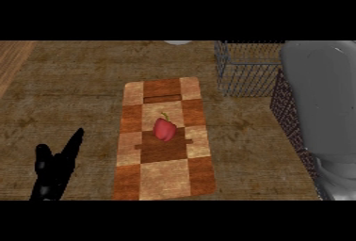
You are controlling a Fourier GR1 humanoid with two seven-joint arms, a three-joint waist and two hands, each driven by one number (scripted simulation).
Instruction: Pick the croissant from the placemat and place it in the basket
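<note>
Though the task says croissant, red item [165,129]: looks like a pepper, red with a small green stem at its upper end; nothing croissant-like shows.
Where it lies: near the middle of the placemat [163,174], untouched, with no hand close to it.
Placemat: long checkered strip of brown and tan on the wooden counter [76,84], running away from the robot.
Basket [243,70]: wire mesh, to the right of the placemat and beyond its far end; part of it is hidden under the right forearm [323,103].
Left hand [50,174]: lower left, well apart from the mat, fingers straight and pointing up, released and resting; likely parked out of the way.
Right hand: does not show. Only the grey forearm is seen, along the right edge over the basket's side, so I cannot tell its state.
Step, as judged: pick not yet begun. The right arm is nearer the basket, so it probably does the carrying.
</note>
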